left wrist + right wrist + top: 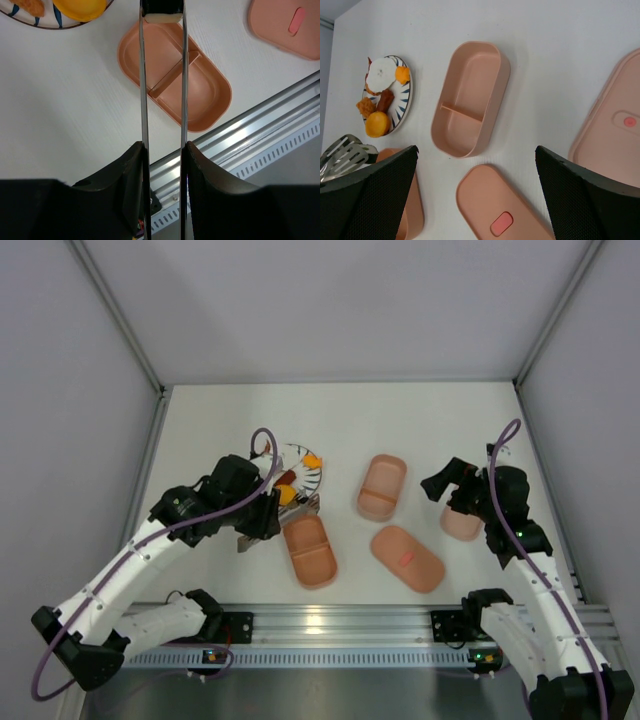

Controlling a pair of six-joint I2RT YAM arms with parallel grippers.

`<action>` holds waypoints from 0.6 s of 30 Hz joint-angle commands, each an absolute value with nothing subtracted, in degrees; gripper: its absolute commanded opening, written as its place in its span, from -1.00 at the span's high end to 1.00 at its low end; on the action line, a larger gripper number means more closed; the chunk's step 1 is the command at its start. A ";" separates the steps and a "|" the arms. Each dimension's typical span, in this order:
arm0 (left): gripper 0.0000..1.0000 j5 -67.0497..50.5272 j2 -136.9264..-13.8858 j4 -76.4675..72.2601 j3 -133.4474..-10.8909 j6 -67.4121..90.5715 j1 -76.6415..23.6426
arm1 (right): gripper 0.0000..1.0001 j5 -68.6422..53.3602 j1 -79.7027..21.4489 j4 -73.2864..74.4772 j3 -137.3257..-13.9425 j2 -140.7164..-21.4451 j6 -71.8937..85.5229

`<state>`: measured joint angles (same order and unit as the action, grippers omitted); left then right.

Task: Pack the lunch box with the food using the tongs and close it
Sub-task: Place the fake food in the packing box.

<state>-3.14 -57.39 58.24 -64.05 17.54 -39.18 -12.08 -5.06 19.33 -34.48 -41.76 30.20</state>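
The left gripper clamps slim silvery metal tongs holding no food above the far end of a salmon-pink divided plastic tray, which slants across the tongs' line near the table's near edge; the right gripper, farther away, gapes empty.

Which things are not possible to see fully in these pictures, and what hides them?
Top view: the left arm covers part of the plate, so its food cannot be counted.
Left wrist view: the top edge cuts off the end of the tongs.
Top view: the far-right lid lies partly under the jaws of the right arm.
Right wrist view: its own jaw hides most of the near tray.
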 commanded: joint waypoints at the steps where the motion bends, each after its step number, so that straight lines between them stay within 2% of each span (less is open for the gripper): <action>1: 0.54 -4.48 -55.46 60.47 -65.39 16.52 -39.46 | -0.99 -11.95 -4.13 16.96 -34.45 -41.31 30.06; 18: 0.41 -6.24 -56.07 64.69 -66.62 18.54 -39.46 | -0.99 -12.57 -4.13 16.17 -34.28 -41.84 30.15</action>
<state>-6.20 -56.51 64.16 -64.34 17.80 -39.18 -12.10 -5.06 19.31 -34.48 -41.76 30.22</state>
